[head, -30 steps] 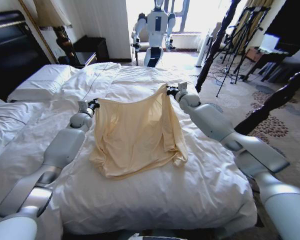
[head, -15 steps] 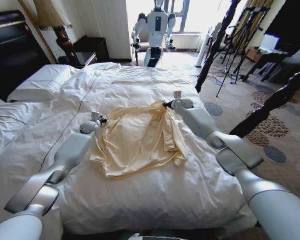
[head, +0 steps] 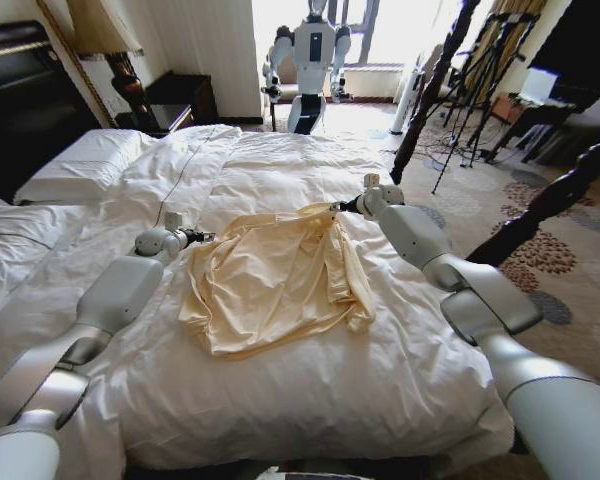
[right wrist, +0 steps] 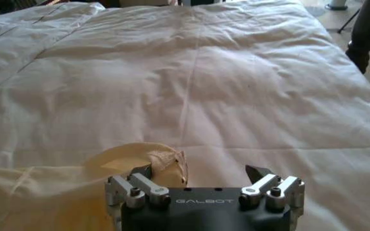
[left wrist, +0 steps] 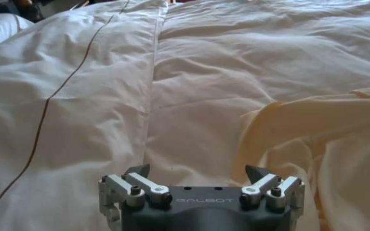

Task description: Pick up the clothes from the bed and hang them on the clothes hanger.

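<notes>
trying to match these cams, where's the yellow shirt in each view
Head view: the shirt lies mid-bed between both grippers.
Left wrist view: it fills the right side.
Right wrist view: a fold sits by the fingers, lower left.
Shared landmark: the white duvet seam.

Arms: smooth pale grey-white shells in rounded segments, with darker grey bands at the joints.
Wrists: round light grey balls, each with a small white block on top.
Left gripper: dark grey body, silver metal links, dark pointed fingertips.
Right gripper: same build.
Screws: round dark heads on every link.
Marking: pale letters "GALBOT" on the gripper body.
</notes>
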{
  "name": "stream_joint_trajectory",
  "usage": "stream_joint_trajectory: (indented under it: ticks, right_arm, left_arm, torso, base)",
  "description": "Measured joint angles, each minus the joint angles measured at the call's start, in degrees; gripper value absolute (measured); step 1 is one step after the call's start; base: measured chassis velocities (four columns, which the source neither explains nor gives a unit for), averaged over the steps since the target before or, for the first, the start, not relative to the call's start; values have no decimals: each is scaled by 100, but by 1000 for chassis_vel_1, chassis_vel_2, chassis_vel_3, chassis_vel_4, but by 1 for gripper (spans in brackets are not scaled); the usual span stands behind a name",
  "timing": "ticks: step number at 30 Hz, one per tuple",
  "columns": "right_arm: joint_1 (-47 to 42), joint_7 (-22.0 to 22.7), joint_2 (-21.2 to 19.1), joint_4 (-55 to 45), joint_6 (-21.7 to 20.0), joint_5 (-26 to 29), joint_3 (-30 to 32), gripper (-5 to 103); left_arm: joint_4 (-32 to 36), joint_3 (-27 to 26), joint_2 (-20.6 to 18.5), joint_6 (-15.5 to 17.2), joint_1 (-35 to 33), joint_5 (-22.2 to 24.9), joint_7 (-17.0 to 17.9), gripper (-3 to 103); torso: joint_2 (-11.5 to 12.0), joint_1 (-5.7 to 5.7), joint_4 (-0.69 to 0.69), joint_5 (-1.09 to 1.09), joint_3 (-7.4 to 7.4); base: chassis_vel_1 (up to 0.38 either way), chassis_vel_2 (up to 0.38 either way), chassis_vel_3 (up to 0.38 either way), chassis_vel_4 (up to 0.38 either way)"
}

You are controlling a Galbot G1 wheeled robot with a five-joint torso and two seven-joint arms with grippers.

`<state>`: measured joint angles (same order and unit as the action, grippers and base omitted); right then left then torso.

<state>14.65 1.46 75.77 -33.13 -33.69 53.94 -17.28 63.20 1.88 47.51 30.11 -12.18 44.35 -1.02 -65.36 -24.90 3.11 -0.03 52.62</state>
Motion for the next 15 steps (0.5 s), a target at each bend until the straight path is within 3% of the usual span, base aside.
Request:
stream_joint_trajectory:
  ticks: [3, 8, 9, 10, 14, 15]
  right_arm:
    - [-39, 117, -57, -168, 241, -21, -9, 99]
    - [72, 212, -90, -265, -124, 309, 171, 100]
    - [143, 210, -122, -281, -386, 617, 242, 100]
    - [143, 210, -122, -281, -386, 617, 242, 100]
    - [228, 685, -118, -278, -825, 2304, 570, 100]
    - [228, 685, -118, -278, -825, 2304, 570, 100]
  left_arm:
    - [143, -55, 7, -151, -41, 198, 227, 100]
    - [400, -201, -175, -166, -219, 357, 315, 100]
    - [449, -283, -244, -148, -278, 407, 311, 100]
    - [449, -283, -244, -148, -278, 407, 311, 100]
    - [619, -572, -413, 16, -475, 765, 321, 100]
    - [619, -572, -413, 16, -475, 765, 321, 100]
  torso:
    - [0, -2, 2, 0, 1]
    - [0, -2, 1, 1, 1]
    - [0, -1, 0, -1, 0]
    - [0, -1, 0, -1, 0]
    - [0, 0, 0, 1, 0]
    - [0, 0, 0, 1, 0]
  base:
    - [0, 0, 0, 0]
    - [0, 0, 0, 0]
    - [0, 0, 0, 0]
    - [0, 0, 0, 0]
    - [0, 0, 0, 0]
    - [0, 0, 0, 0]
